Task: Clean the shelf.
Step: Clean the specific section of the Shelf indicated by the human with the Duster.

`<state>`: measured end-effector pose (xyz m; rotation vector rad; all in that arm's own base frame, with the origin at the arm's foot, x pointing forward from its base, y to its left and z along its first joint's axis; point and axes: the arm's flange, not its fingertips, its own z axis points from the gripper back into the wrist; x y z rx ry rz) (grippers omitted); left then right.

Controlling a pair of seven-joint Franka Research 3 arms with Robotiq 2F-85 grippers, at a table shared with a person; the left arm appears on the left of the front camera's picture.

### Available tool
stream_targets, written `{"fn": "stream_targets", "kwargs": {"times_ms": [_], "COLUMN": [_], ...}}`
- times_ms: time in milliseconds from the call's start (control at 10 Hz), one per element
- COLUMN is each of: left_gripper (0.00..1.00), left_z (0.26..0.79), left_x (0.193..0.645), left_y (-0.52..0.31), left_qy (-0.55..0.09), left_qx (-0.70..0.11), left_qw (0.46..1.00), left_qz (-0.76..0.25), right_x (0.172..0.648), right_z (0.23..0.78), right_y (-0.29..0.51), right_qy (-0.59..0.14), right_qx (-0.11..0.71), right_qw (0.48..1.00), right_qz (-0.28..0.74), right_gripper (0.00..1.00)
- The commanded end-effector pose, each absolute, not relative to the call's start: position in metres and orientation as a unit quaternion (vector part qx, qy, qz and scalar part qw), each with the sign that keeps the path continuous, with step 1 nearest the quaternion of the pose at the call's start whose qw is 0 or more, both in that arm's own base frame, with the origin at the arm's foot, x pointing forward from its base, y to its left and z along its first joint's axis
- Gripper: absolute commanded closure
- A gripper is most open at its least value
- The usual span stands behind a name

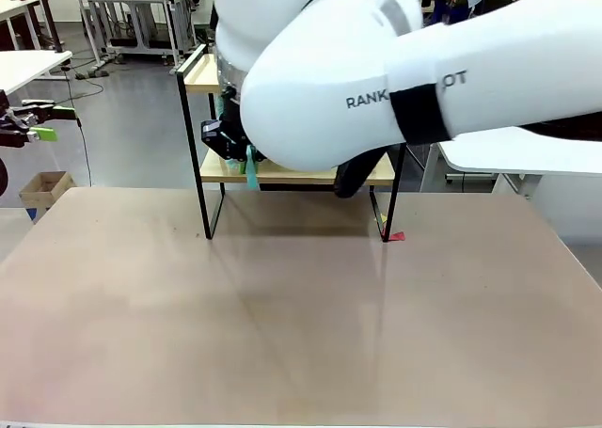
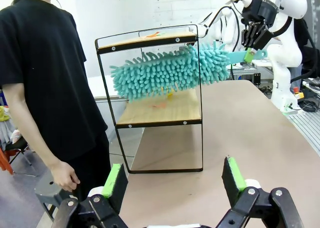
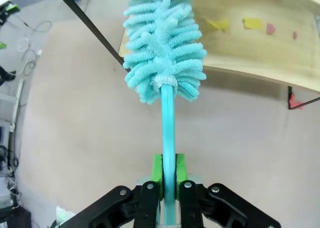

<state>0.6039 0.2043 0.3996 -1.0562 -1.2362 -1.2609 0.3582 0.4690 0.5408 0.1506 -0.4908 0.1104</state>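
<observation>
The right gripper (image 3: 168,170) clamps a teal duster (image 3: 162,42) by its handle, head thrust between the far shelf (image 2: 160,112) boards to reach paper scraps (image 3: 252,23); the left gripper (image 2: 175,180) hangs clear, jaws apart

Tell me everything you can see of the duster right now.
The duster has a fluffy turquoise head of microfibre-like strands on a thin, smooth turquoise handle. The right gripper is shut on the handle. The head lies about level between the shelf's two boards, above the lower one; contact with it is unclear.
</observation>
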Motion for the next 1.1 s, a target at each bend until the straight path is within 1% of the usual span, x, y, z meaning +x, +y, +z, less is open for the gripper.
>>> {"fn": "stream_targets", "kwargs": {"times_ms": [0, 400, 700, 1000], "left_gripper": [0.00, 0.00, 0.00, 0.00], "left_z": [0.402, 0.402, 0.402, 0.402], "left_x": [0.603, 0.603, 0.603, 0.603], "left_y": [0.204, 0.204, 0.204, 0.204], "left_qy": [-0.518, -0.518, -0.518, -0.518], "left_qx": [-0.437, -0.437, -0.437, -0.437], "left_qw": [0.510, 0.510, 0.510, 0.510], "left_qz": [-0.529, -0.529, -0.529, -0.529], "right_x": [0.376, 0.395, 0.407, 0.415], "right_z": [0.544, 0.545, 0.531, 0.509], "right_y": [0.504, 0.530, 0.537, 0.532], "right_qy": [-0.247, -0.240, -0.244, -0.220], "right_qx": [0.074, 0.086, 0.082, 0.068], "right_qw": [0.966, 0.967, 0.966, 0.973], "right_qz": [0.022, -0.002, -0.020, -0.024], "right_gripper": [0.87, 0.87, 0.87, 0.87]}}
